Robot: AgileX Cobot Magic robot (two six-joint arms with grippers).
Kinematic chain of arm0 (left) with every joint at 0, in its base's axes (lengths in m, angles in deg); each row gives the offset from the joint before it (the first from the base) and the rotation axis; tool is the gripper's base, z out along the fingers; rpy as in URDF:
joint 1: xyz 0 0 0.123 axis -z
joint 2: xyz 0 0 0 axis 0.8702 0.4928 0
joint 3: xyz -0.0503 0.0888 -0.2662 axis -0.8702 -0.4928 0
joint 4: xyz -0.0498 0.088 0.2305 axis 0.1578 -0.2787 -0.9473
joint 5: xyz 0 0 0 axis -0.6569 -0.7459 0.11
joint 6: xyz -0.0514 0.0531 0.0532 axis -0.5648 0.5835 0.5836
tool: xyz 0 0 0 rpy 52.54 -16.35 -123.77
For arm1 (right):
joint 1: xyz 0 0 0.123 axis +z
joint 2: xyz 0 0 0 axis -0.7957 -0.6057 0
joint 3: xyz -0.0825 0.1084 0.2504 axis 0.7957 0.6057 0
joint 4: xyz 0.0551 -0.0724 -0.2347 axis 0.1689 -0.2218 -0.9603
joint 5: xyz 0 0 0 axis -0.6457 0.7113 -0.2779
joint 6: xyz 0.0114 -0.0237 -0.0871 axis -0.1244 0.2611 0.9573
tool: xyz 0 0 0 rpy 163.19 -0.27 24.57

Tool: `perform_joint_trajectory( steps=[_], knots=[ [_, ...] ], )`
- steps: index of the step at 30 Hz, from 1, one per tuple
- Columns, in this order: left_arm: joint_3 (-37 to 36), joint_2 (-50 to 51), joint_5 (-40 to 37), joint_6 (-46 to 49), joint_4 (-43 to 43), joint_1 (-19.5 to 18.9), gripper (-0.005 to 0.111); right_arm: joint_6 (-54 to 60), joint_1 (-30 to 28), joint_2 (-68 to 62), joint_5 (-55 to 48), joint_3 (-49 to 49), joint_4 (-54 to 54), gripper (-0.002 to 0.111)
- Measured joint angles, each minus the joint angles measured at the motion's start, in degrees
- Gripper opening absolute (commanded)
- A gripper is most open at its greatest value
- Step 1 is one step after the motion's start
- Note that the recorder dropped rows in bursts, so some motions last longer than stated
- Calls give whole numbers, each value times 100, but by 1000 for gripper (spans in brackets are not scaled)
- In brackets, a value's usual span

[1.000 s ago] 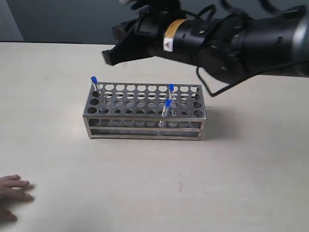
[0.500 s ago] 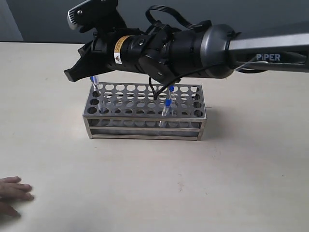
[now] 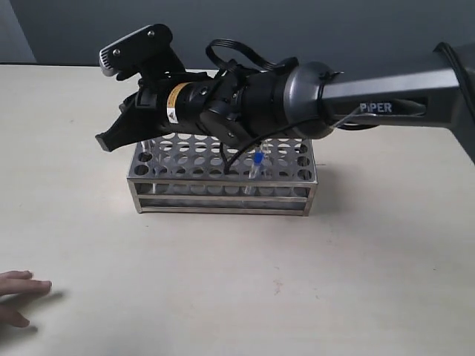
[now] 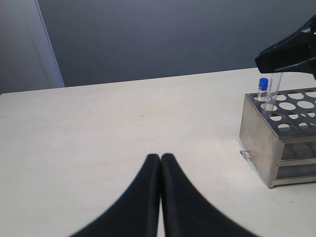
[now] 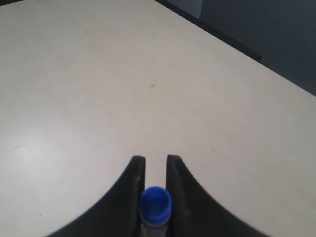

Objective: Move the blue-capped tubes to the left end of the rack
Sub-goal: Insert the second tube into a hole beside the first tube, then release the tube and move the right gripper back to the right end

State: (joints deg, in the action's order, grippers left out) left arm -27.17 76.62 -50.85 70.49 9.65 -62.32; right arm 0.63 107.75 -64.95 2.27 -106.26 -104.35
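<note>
Cream counter carries the set-up, and a dark grey wall closes the scene behind it.

1. Nearest in the exterior view, a person's hand lies flat on the counter. The frame edge cuts it off, so only the fingers show.
2. The left gripper appears in the left wrist view only. Its fingers are pressed together with nothing between them, low over bare counter and well apart from the rack.
3. The rack stands mid-counter, long side toward the exterior camera.
   - A leaning tube with a blue cap sits tilted in a front hole, right of the rack's middle.
   - The right arm covers most of the back rows in this view, so what stands there is hidden.
4. The right gripper reaches across the rack to its left end.
   - The right wrist view shows its fingers pinching the held tube just below the blue cap. The rack is out of that frame.
   - The left wrist view shows the tube's clear body hanging from the fingers down to the top plate. Its cap is hidden there, and how deep it sits cannot be told.
   - Just beside it, a corner tube stands upright in the end row. In the exterior view it is hard to make out.
</note>
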Motion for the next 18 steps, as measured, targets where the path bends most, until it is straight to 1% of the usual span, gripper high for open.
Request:
perform_joint_trajectory(
  steps=[5,6,7,8,9,10,12,15,18],
  knots=[
    [0,0,0,0,0,0,1,0,0,-177,54,-12,0,-1],
    [0,0,0,0,0,0,1,0,0,-219,83,-12,0,1],
    [0,0,0,0,0,0,1,13,0,-277,127,-12,3,6],
    [0,0,0,0,0,0,1,-11,0,-303,184,-12,14,16],
    [0,0,0,0,0,0,1,-35,0,-315,190,-12,13,22],
    [0,0,0,0,0,0,1,-59,0,-315,205,-12,13,36],
    [0,0,0,0,0,0,1,-129,15,-347,246,-12,13,42],
    [0,0,0,0,0,0,1,-141,50,-395,222,-12,13,42],
    [0,0,0,0,0,0,1,-141,50,-73,-57,-12,13,42]
  ],
)
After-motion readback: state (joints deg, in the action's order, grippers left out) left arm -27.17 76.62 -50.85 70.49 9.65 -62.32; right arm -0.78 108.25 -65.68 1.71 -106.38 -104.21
